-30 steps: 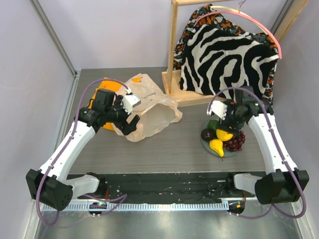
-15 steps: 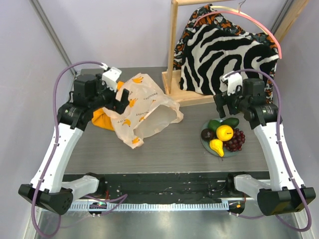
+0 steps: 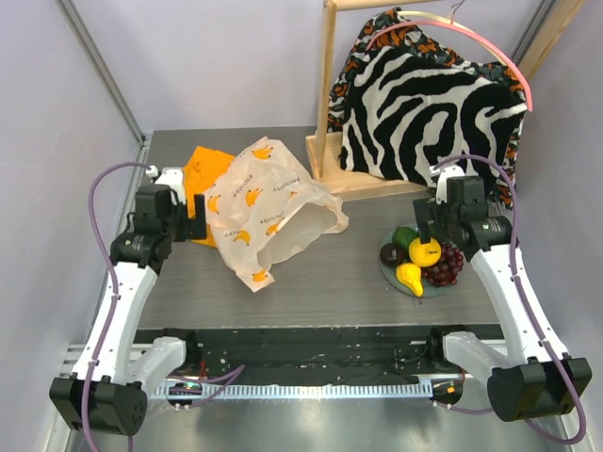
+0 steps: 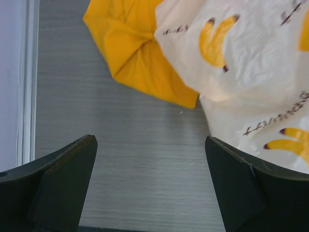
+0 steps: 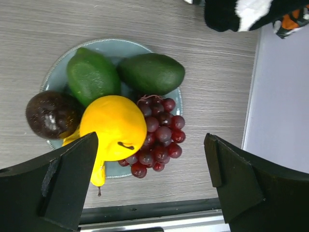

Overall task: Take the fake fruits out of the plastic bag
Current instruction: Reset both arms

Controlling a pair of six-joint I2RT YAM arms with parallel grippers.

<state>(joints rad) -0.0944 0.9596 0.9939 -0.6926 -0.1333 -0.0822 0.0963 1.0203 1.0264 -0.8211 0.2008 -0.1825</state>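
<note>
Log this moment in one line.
left gripper: open, empty, near plastic bag | right gripper: open, empty, over fake fruits piled on plate | plastic bag: no fruit seen inside

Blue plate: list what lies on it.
On the plate lie a lemon, a green fruit, an avocado, a maroon fruit, grapes and a pear. The fruit covers the plate's middle, so anything beneath is unseen.

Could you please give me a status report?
Left pincer open by plastic bag; right pincer open over fake fruits. Fruits piled on plate. No fruit visible in bag mouth. Nothing in the way.
</note>
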